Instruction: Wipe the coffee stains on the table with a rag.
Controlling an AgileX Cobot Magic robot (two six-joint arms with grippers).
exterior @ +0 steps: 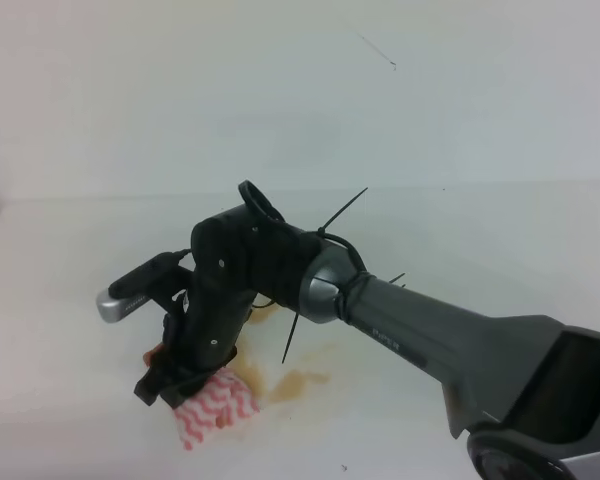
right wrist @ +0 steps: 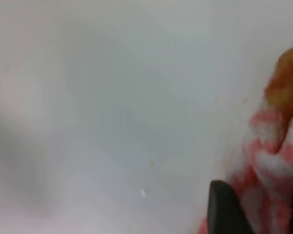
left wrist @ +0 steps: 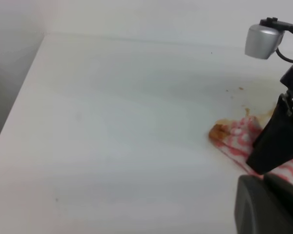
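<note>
The red-and-white striped rag (exterior: pixel 218 405) lies bunched on the white table (exterior: pixel 460 230), with one end stained orange-brown (left wrist: pixel 219 131). Amber coffee stains (exterior: pixel 298 383) spread just right of it. My right arm reaches across to the left and its gripper (exterior: pixel 175 383) is down at the rag's left end. In the right wrist view one dark finger (right wrist: pixel 228 209) stands left of the rag (right wrist: pixel 276 161), and the jaws look apart around the cloth. A dark blurred shape (left wrist: pixel 266 207) in the left wrist view's corner may be my left gripper; its jaws look close together.
The right arm's silver wrist camera (exterior: pixel 120 300) sticks out over the table's left part. The table's left edge (left wrist: pixel 19 97) runs beside a grey wall. Small brown specks (left wrist: pixel 234 89) dot the surface beyond the rag.
</note>
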